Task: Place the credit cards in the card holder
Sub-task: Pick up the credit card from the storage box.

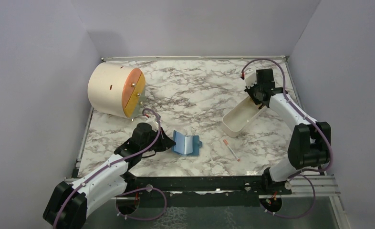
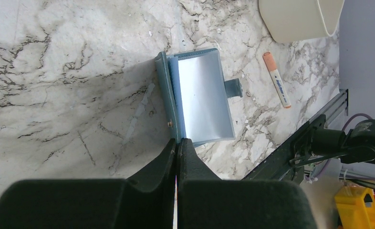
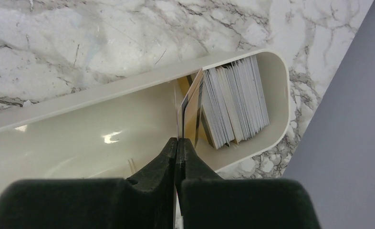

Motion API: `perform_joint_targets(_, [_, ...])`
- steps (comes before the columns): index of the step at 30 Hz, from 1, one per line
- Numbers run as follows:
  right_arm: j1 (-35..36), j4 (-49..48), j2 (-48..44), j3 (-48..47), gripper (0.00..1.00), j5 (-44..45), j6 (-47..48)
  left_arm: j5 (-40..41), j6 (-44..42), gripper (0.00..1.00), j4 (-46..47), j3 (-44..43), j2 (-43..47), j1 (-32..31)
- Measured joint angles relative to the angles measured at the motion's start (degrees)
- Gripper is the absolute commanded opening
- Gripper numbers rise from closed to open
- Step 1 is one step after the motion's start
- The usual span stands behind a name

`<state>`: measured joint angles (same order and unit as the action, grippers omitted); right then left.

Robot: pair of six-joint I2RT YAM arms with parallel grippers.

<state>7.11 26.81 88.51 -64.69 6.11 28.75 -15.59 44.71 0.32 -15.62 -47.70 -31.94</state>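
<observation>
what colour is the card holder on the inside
Pale silvery blue; the card holder shows best in the left wrist view.

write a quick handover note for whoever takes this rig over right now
The left gripper is shut, apparently pinching the near edge of the card holder, which lies open on the table.
The right gripper is shut on a gold card standing in the white tray, next to the stack of cards at the tray's end.
Done: holder opened and one card gripped. No card shows in the holder.
Left: lift the gold card out, slide it into the holder, then do the rest of the stack.
</observation>
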Motion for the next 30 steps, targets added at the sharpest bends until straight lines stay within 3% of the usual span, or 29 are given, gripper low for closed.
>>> perform_joint_targets(20, [-1.8, -3.8, 5.7, 0.6, 0.01, 0.0, 0.7, 1.1, 1.2, 0.02, 0.0, 0.0, -1.7, 0.0])
perform_joint_targets(30, [-2.0, -1.2, 5.2, -1.9, 0.01, 0.0, -0.5, 1.2, 1.6, 0.02, 0.0, 0.0, -1.7, 0.0])
